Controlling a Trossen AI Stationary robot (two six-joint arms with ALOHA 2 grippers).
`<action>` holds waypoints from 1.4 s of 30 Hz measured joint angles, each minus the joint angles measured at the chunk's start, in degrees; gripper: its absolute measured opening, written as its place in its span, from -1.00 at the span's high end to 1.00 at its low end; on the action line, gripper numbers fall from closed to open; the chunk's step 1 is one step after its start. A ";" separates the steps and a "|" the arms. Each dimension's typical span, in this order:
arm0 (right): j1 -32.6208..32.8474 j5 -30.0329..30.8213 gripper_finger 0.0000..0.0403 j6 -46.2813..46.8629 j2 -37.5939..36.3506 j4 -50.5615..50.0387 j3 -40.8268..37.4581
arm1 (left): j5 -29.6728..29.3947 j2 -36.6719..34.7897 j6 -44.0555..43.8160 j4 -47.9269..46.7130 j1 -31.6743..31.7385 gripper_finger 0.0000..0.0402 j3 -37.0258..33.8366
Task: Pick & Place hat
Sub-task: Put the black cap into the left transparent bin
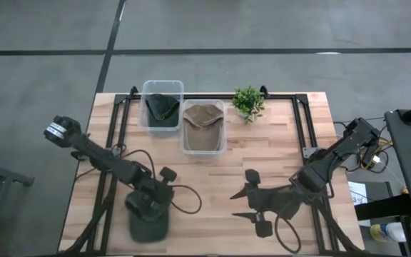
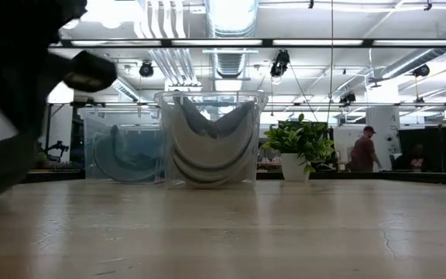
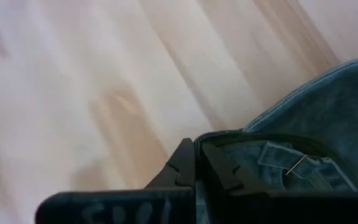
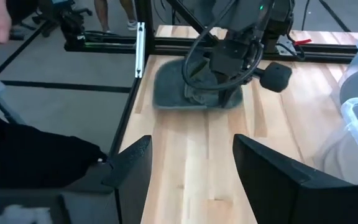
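Observation:
A dark blue-grey hat [image 1: 148, 227] hangs near the table's near-left corner. It also shows in the right wrist view as the hat [image 4: 169, 90] and in the left wrist view as the hat [image 3: 319, 118], its inside with a label turned toward the camera. My left gripper [image 1: 149, 205] stands over it, shut on its edge. My right gripper [image 1: 245, 204] hovers open over the table's middle-right, well away from the hat, its fingers pointing toward the left edge. In the low view the left arm and hat are a dark blur [image 2: 6, 132]. My left gripper [image 3: 196, 169] pinches the hat's rim [image 3: 219, 143] between its two fingers, coming from above and slanting down. Seen from the right wrist, the hat [image 4: 169, 90] hangs from the left gripper [image 4: 219, 74].
Two clear bins stand at the far edge: the left bin [image 1: 145, 114] holds a dark hat, the right bin [image 1: 222, 135] a tan hat. A small potted plant [image 1: 248, 102] stands beside them. A person [image 2: 361, 147] is in the room beyond. Bare wood lies between the arms.

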 joint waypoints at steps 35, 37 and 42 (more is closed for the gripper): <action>-0.06 -0.04 -0.09 -8.54 -0.02 0.80 -4.27 | -5.43 -5.28 -42.96 6.58 12.25 0.25 5.84; -0.08 -0.11 -0.09 -9.77 -0.04 0.30 -4.36 | -5.27 -7.06 -48.46 4.22 10.37 0.25 5.86; -0.08 -0.17 -0.09 -12.07 -0.07 -2.41 -4.38 | -7.52 -10.21 -64.81 1.58 3.47 0.25 4.37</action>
